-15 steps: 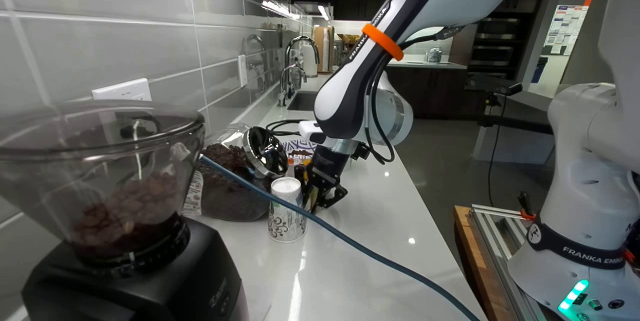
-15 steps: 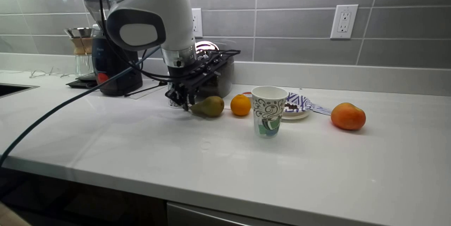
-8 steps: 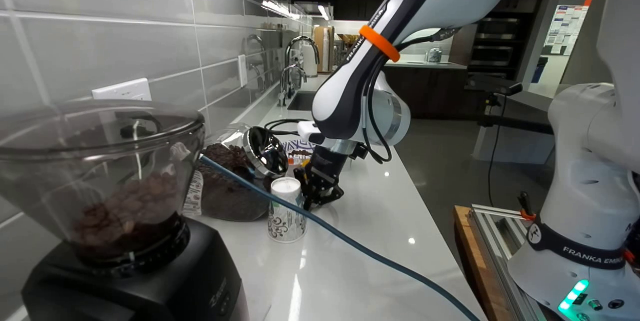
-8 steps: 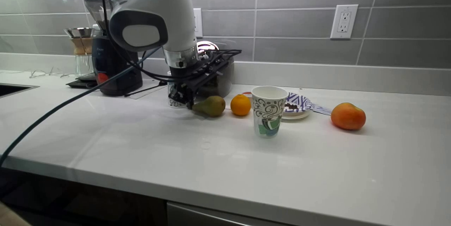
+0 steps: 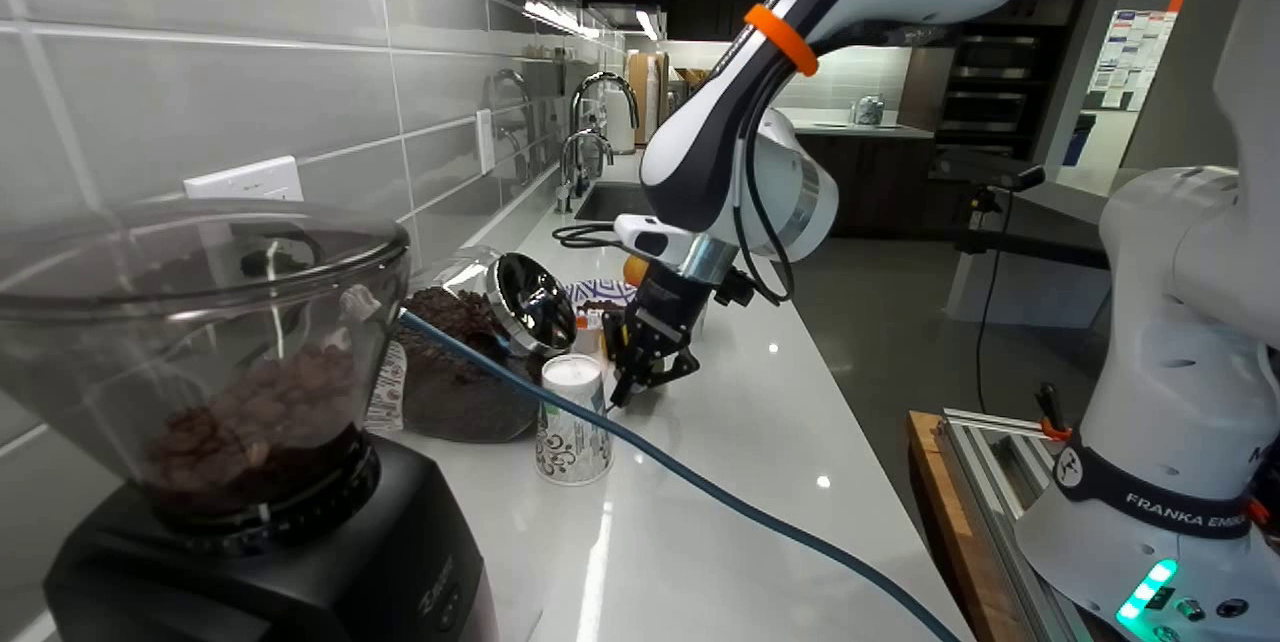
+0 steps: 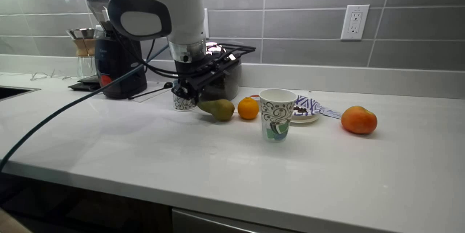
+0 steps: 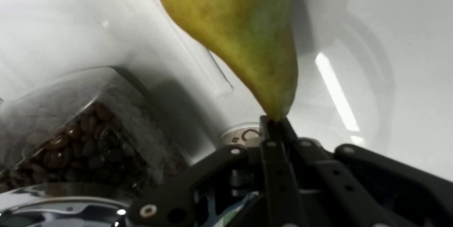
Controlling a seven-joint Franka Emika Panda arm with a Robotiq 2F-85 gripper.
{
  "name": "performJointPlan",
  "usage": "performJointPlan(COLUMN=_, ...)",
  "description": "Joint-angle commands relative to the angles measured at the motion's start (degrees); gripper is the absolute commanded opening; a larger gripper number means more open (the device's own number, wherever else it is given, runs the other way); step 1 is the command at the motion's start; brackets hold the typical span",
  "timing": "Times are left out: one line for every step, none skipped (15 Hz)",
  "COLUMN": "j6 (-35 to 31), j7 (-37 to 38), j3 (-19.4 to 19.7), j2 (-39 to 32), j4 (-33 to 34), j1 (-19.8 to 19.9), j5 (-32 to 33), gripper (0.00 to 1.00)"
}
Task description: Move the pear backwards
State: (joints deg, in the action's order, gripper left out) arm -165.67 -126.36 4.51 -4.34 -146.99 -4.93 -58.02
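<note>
The yellow-green pear (image 6: 222, 110) lies on its side on the counter in an exterior view, its narrow end raised and pointing at my gripper (image 6: 196, 100). In the wrist view the pear (image 7: 244, 18) fills the top middle and tapers down to my gripper (image 7: 278, 122). The fingers (image 7: 265, 131) are closed close together on the pear's narrow tip. A shadow shows under the narrow end; the thick end rests on the counter. In an exterior view my gripper (image 5: 622, 392) hides most or all of the pear.
An upside-down patterned cup (image 5: 574, 432) stands beside the gripper, near a container of coffee beans (image 5: 465, 372). An orange fruit (image 6: 248, 108) sits close to the pear's thick end. A paper cup (image 6: 277, 117), a plate (image 6: 308, 118) and a red-orange fruit (image 6: 359, 119) stand farther along.
My gripper first moves in and closes at the pear's narrow tip, then rises slightly. The narrow end has lifted with it, and the pear has shifted slightly toward the orange fruit.
</note>
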Motion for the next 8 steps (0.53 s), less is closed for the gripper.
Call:
performJointPlan(j6=5.0, j7=-3.5, j3=1.0, j2=9.9, j4=-5.5, j1=1.7, j5=-5.2, gripper=0.01)
performJointPlan(j6=5.9, j7=-3.6, j3=1.6, j2=11.9, j4=-6.5, j1=2.0, j5=-6.2, gripper=0.01)
performJointPlan(j6=5.9, j7=-3.9, j3=2.2, j2=13.7, j4=-7.5, j1=2.3, j5=-7.2, gripper=0.01)
performJointPlan(j6=6.2, j7=-3.9, j3=2.9, j2=15.4, j4=-8.3, j1=2.6, j5=-8.2, gripper=0.01)
performJointPlan(j6=5.9, j7=-3.8, j3=3.7, j2=17.2, j4=-9.2, j1=2.9, j5=-8.8, gripper=0.01)
performJointPlan(j6=5.9, j7=-3.6, j3=4.5, j2=18.9, j4=-10.0, j1=3.2, j5=-9.5, gripper=0.01)
performJointPlan(j6=5.4, j7=-3.7, j3=5.3, j2=20.5, j4=-10.6, j1=3.5, j5=-10.4, gripper=0.01)
performJointPlan(j6=5.5, j7=-3.7, j3=6.1, j2=22.0, j4=-11.3, j1=3.8, j5=-10.9, gripper=0.01)
